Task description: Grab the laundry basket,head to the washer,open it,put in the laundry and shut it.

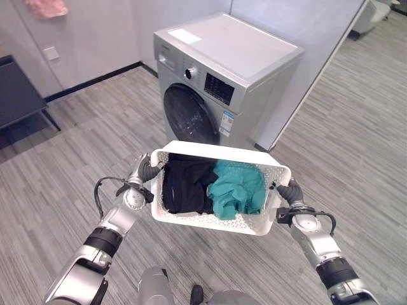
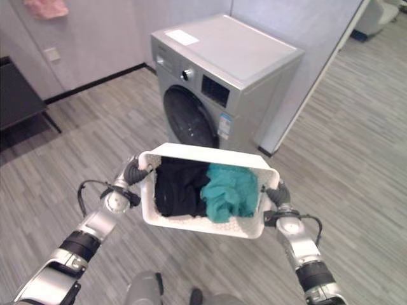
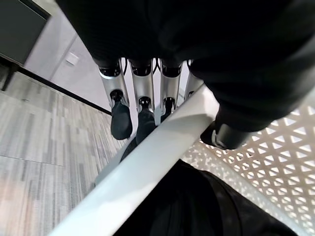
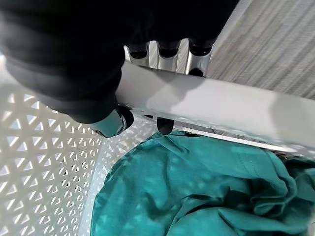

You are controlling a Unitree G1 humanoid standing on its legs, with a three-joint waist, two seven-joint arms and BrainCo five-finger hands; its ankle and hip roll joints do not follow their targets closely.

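Observation:
I hold a white perforated laundry basket (image 1: 210,222) in the air between both hands, in front of a silver front-loading washer (image 1: 245,54). Its round dark door (image 1: 189,117) is closed. Inside the basket lie a black garment (image 1: 186,184) and a teal garment (image 1: 240,187). My left hand (image 1: 146,170) is curled over the basket's left rim (image 3: 147,160), fingers (image 3: 120,105) outside and thumb inside. On the opposite rim (image 4: 206,105) my right hand (image 1: 287,189) grips the same way, above the teal garment (image 4: 197,191).
A dark low table (image 1: 18,95) stands at the far left by the wall. A pink cloth (image 1: 46,7) hangs high on that wall. A white partition (image 1: 318,63) runs right of the washer. Grey striped floor (image 1: 76,152) lies open around me.

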